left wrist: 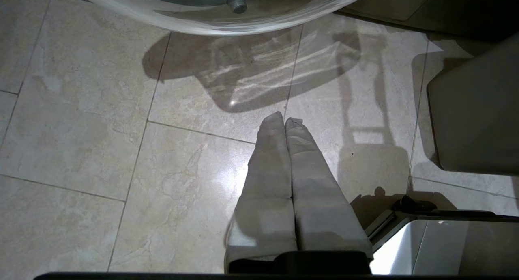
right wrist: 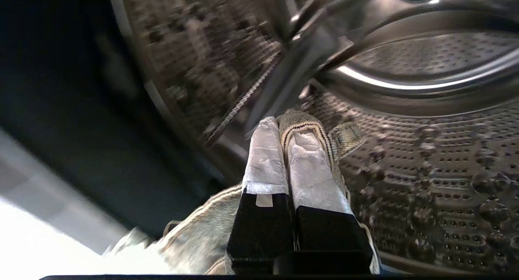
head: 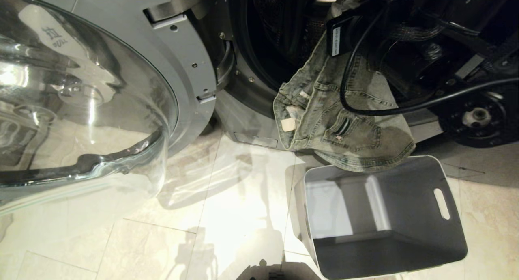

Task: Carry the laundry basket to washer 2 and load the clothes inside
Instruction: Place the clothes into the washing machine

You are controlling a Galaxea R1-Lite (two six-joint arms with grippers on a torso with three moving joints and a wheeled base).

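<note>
The clothes, faded grey-green jeans, hang out of the washer's opening and drape down over its front to the rim of the laundry basket. The grey basket stands on the floor just below, with nothing in it. My right arm reaches into the opening. My right gripper is inside the perforated steel drum, shut on a seamed edge of the clothes, which trail back under the fingers. My left gripper is shut and holds nothing, low over the tiles beside the basket's wall. No number label shows on the washer.
The washer's round glass door is swung wide open on the left and overhangs the tile floor. Its lower edge sits just beyond my left gripper. A black cable loops across the jeans from my right arm.
</note>
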